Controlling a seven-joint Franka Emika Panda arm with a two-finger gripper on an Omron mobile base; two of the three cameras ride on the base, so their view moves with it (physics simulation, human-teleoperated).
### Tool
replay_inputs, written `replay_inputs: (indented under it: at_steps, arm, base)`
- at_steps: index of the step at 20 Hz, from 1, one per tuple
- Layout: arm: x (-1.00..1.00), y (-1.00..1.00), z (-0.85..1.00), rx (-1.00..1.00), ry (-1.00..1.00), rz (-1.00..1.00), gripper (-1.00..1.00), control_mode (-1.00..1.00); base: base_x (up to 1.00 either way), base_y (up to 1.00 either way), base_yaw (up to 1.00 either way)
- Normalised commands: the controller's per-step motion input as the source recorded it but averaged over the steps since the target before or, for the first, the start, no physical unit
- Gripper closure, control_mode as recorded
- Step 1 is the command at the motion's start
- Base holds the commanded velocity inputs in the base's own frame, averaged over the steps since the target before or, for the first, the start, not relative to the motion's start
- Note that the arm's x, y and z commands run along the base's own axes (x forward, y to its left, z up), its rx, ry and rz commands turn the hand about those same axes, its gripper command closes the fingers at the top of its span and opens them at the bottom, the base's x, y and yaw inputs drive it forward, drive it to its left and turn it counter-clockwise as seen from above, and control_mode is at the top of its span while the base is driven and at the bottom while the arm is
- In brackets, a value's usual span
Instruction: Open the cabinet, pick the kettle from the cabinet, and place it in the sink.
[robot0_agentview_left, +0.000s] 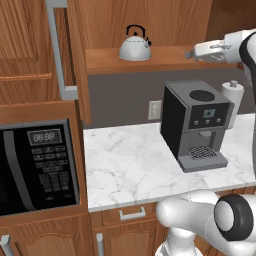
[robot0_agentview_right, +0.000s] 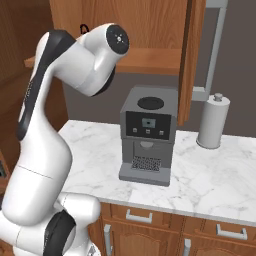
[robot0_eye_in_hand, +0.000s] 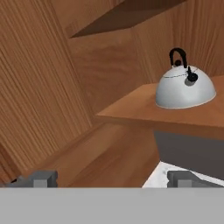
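The cabinet (robot0_agentview_left: 170, 22) stands open, both doors swung out, the left door's grey bar handle (robot0_agentview_left: 59, 50) near me. On its lower shelf (robot0_agentview_left: 165, 61) sits the silver-white kettle (robot0_agentview_left: 135, 47), upright, with a black arched handle. My gripper (robot0_agentview_left: 192, 54) hovers at shelf height to the kettle's right, apart from it. In the hand view the kettle (robot0_eye_in_hand: 186, 87) rests on the shelf edge (robot0_eye_in_hand: 144, 114) ahead and to the right, and my gripper (robot0_eye_in_hand: 111, 179) is open with nothing between its fingertips (robot0_eye_in_hand: 40, 178). The sink is out of view.
A black coffee machine (robot0_agentview_left: 195, 125) stands on the white marble counter (robot0_agentview_left: 125, 160) under the shelf, a paper towel roll (robot0_agentview_left: 232, 95) to its right. A microwave (robot0_agentview_left: 35, 165) sits at the left. The open right door (robot0_agentview_right: 192, 60) hangs beside the arm.
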Motion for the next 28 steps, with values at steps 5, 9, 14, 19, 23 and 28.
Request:
replay_inputs:
  at_steps: [5, 9, 14, 19, 23, 28]
  arm:
    - [0.25, 0.13, 0.2, 0.0, -0.01, 0.08, -1.0, -1.0]
    - [0.25, 0.09, 0.3, -0.01, 0.0, 0.03, -1.0, -1.0]
    - [0.25, 0.05, 0.15, -0.03, -0.09, 0.06, -1.0, -1.0]
    - [0.25, 0.09, 0.0, -0.01, -0.2, 0.08, -1.0, -1.0]
    - [0.26, 0.06, -0.06, 0.0, -0.14, 0.04, -1.0, -1.0]
    - [0.24, 0.06, 0.01, -0.01, -0.06, 0.01, -1.0, -1.0]
  base:
    - [0.0, 0.0, 0.0]
    - [0.0, 0.0, 0.0]
    - [0.0, 0.0, 0.0]
    - [0.0, 0.0, 0.0]
    - [0.0, 0.0, 0.0]
    - [0.0, 0.0, 0.0]
